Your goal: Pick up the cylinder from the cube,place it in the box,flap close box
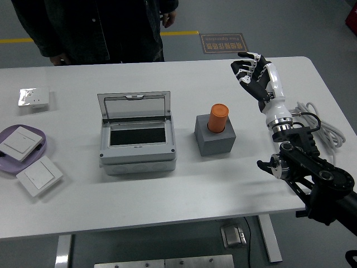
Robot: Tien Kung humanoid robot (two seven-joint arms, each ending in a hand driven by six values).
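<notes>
A: Where is the orange cylinder?

B: It stands up straight in the top of the gray cube, a bit right of the middle of the picture. The cube sits on the white table.

A: And the robot's right hand?

B: It is up in the upper right of the picture, above the table. Its fingers are half curled and hold nothing.

A: Is the hand touching the cylinder?

B: No. The cylinder is lower down and to the left of the fingers, and there is bare table between them.

A: Where is the box?

B: Just left of the cube, near the middle of the picture. It is gray. Its lid stands open at the back, and the inside looks dark.

A: What about the other arm?

B: I only see 1 arm, the black one that comes in from the lower right corner.

A: What else is on the table?

B: At the left edge there is a purple plate with a white switch on it. Another white switch lies just below the plate. A small white socket lies in the upper left. A white cable lies at the right edge.

A: Is anybody there?

B: Yes. A person in dark clothes stands at the far side of the table, at the top of the picture. One hand hangs down and holds nothing.
</notes>
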